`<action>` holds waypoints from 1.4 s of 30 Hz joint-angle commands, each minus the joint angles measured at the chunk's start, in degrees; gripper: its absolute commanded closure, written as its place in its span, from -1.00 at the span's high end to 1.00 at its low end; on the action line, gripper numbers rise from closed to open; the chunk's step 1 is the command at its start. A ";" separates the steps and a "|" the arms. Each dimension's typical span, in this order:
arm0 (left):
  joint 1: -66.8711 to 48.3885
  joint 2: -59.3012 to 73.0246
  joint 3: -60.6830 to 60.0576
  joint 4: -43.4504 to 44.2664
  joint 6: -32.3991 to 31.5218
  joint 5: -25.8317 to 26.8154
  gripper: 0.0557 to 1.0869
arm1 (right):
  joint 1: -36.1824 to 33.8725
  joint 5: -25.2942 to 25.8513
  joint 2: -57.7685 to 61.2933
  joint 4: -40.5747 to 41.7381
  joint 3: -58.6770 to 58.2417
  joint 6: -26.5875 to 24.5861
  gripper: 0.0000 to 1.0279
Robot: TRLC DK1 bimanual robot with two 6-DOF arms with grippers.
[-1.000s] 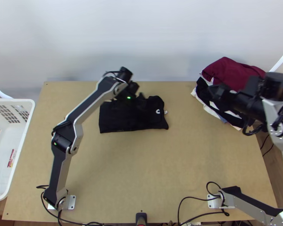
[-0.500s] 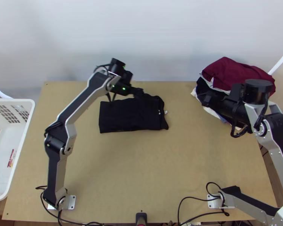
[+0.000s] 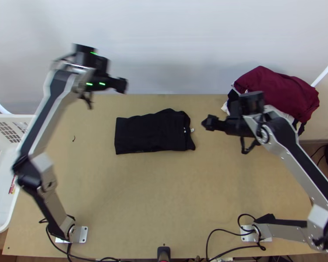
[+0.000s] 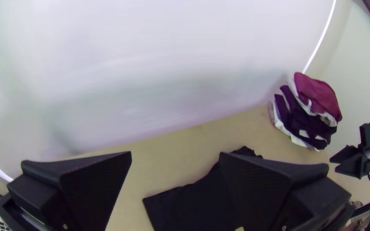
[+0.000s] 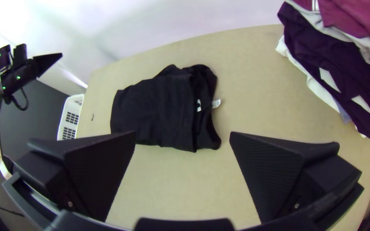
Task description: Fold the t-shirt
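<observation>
- At the table's near edge, six o'clock from the shirt with twelve toward the wall, a dark upright object stands among black cables in the top view.
- Between eight and nine o'clock, the white basket sits at the table's side; its slotted wall shows in the top and right wrist views, a corner of it in the left wrist view.
- At nine o'clock lies a small dark scrap.
- Mid-table, slightly toward the wall, the black t-shirt lies folded into a rough rectangle. The right wrist view opens up its three o'clock end: loose layers, a white print and a pale tag sticking out.
- At three o'clock, near that end, hangs the right gripper. Top view gives it edge-on; its own wrist view shows the fingers wide apart, nothing between them.
- At eleven o'clock is the left gripper, its fingers also spread wide and holding nothing, by its wrist view.
- Between two and three o'clock is the clothes pile, maroon on top; the left wrist view shows its white and dark layers.
- Beyond, the pale wall.
</observation>
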 commanded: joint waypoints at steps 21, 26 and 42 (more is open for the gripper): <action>15.86 -22.40 -11.94 -8.57 5.50 -0.62 0.92 | 5.95 -0.85 19.53 0.22 11.17 -1.05 0.93; 17.45 -23.46 -12.73 -8.83 6.47 -0.71 0.92 | 8.15 4.95 24.02 -0.14 14.51 -1.49 0.93; 20.08 -23.90 -13.00 -8.83 7.44 -0.71 0.92 | 11.84 14.36 37.81 -1.45 27.00 -2.89 0.93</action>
